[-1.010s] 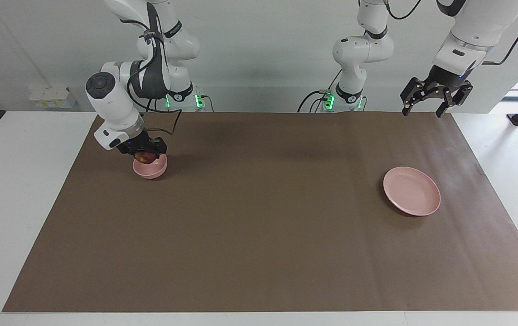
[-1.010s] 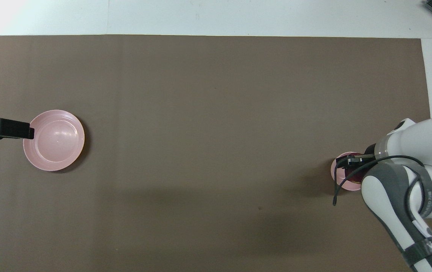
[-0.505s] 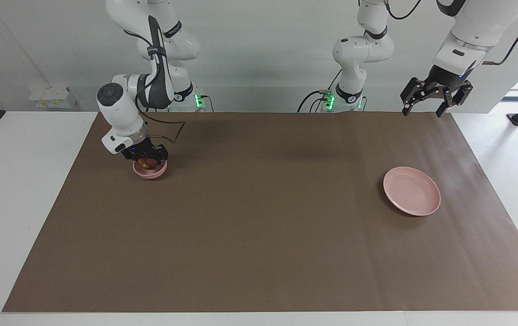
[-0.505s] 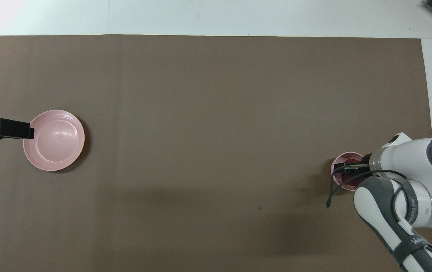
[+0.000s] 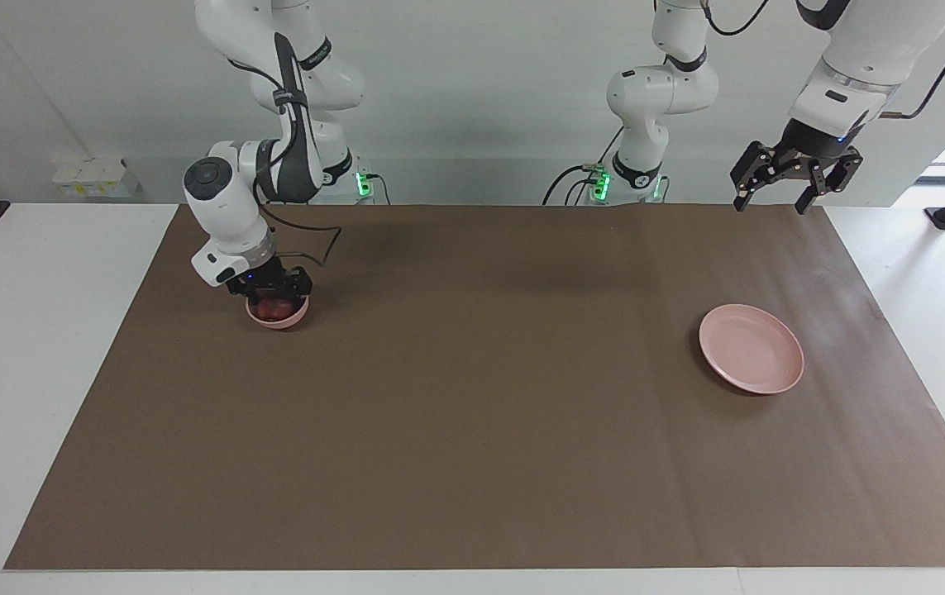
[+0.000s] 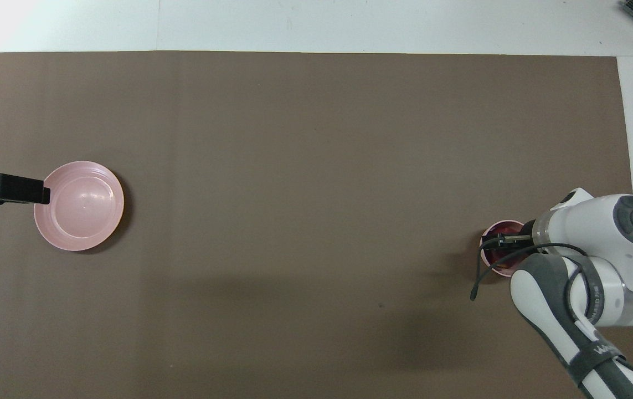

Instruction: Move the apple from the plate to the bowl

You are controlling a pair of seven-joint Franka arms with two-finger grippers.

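facing view: the right gripper (image 5: 272, 289) is lowered onto the pale pink bowl (image 5: 278, 317) at the right arm's end of the brown mat (image 5: 472, 430). the dark red apple (image 5: 273, 308) sits inside the bowl, directly under the gripper. whether the fingers grip the apple cannot be determined. the left gripper (image 5: 794, 180) hangs raised over the mat edge nearest the robots, fingers spread with nothing between them. the pale pink plate (image 5: 751, 348) lies bare at the left arm's end.

overhead view: the right gripper (image 6: 507, 240) covers most of the bowl (image 6: 492, 233); a dark red part of the apple (image 6: 507, 225) shows inside. the left gripper (image 6: 3, 188) overlaps the rim of the plate (image 6: 79, 205).
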